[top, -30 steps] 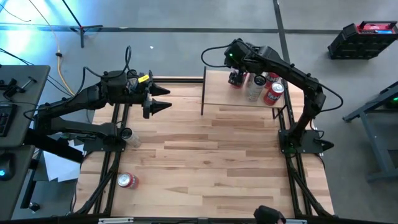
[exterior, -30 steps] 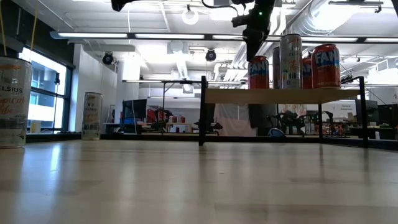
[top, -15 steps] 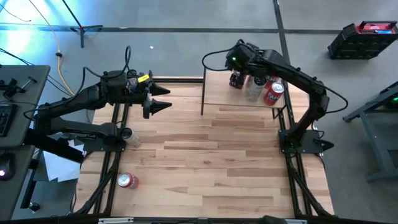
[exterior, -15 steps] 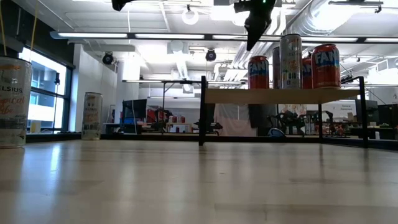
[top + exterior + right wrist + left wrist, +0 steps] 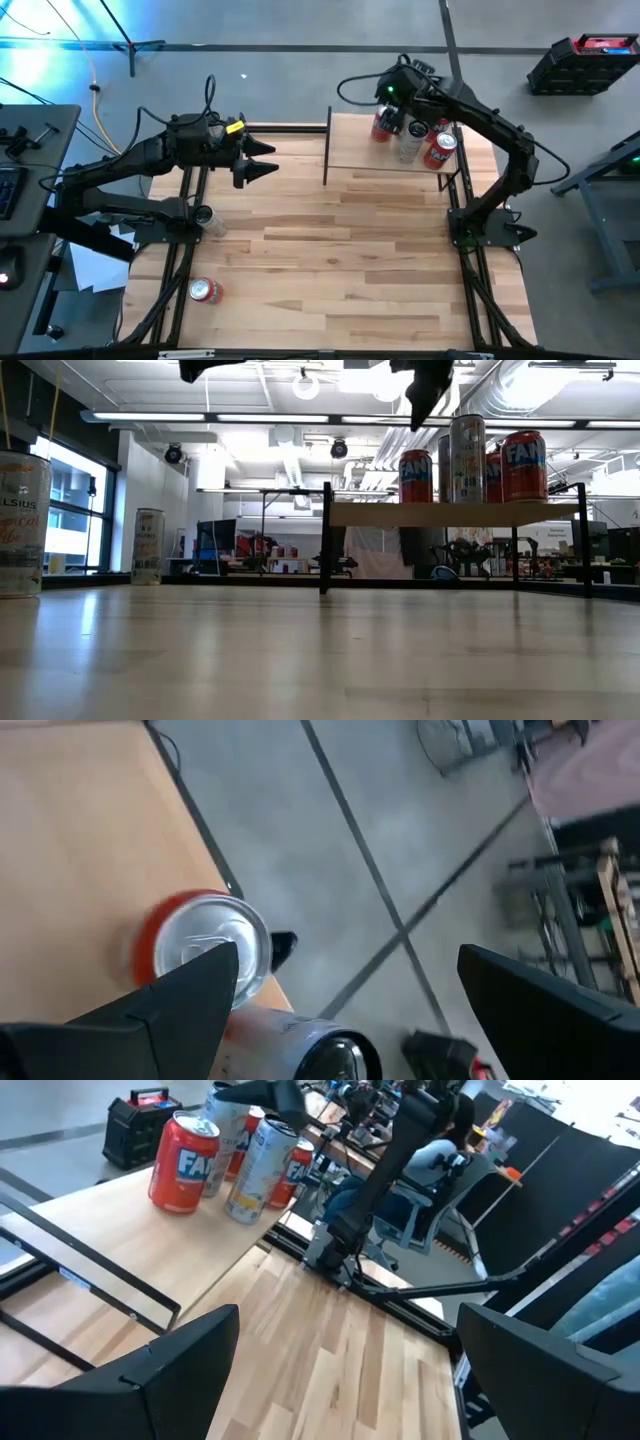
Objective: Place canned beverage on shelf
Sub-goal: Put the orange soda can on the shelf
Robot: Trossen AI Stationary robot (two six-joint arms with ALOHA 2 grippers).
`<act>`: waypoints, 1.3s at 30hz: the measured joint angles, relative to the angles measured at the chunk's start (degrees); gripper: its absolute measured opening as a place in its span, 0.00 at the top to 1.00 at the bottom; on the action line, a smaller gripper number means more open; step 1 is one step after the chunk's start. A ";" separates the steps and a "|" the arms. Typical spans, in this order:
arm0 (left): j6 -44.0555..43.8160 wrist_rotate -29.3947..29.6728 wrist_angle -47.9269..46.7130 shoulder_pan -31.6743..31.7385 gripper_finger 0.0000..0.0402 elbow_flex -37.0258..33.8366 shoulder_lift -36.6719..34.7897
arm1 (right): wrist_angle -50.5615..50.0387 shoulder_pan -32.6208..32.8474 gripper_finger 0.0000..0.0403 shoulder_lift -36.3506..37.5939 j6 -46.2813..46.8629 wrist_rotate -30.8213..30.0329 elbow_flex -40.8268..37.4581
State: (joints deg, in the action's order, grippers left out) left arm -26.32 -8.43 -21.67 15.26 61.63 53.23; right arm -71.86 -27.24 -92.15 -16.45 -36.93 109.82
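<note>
The shelf (image 5: pixel 365 158) is a pale wood board on thin black uprights at the table's far right. Several cans stand upright on it: a red can (image 5: pixel 382 124), a silver can (image 5: pixel 408 143) and more red cans (image 5: pixel 437 150). My right gripper (image 5: pixel 400 106) hangs open above the red can, clear of it. It reaches the top edge of the low view (image 5: pixel 425 402). Its wrist view looks down on that can's top (image 5: pixel 205 948). My left gripper (image 5: pixel 268 159) is open and empty, level over the table's far left.
A silver can (image 5: pixel 208 220) stands at the table's left edge, also in the low view (image 5: pixel 18 525). A red can (image 5: pixel 205 290) stands upright at the near left. The planked tabletop (image 5: pixel 340 250) lies between the arms.
My right gripper has risen from the red can's top and gone a little toward the table's right edge. The red can stays upright on the shelf where it was.
</note>
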 joint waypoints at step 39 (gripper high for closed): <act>-3.46 -4.13 -0.89 -1.03 0.09 0.04 0.00 | -2.07 -4.53 0.10 -4.91 -1.43 5.47 -0.02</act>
State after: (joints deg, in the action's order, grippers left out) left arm -29.78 -12.56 -22.57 14.24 61.67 53.23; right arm -73.93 -31.77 -97.06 -17.88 -31.47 109.80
